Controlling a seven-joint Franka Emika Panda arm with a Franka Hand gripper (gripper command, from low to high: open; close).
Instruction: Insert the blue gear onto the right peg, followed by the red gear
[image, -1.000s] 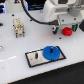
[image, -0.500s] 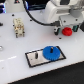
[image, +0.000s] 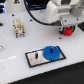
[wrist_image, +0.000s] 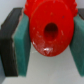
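The blue gear lies flat on the right end of the black, light-rimmed plate, over the spot of the right peg, which is hidden under it. The plate's left-end pin stands free. My gripper is at the exterior view's right, behind and right of the plate, shut on the red gear. In the wrist view the red gear sits between the two teal pads, its central hole facing the camera.
A small beige fixture stands at the back on the exterior view's left. The white table runs to a front edge close below the plate. Dark cables hang behind the arm.
The arm and the red gear have barely moved. The blue gear stays on the plate's right end.
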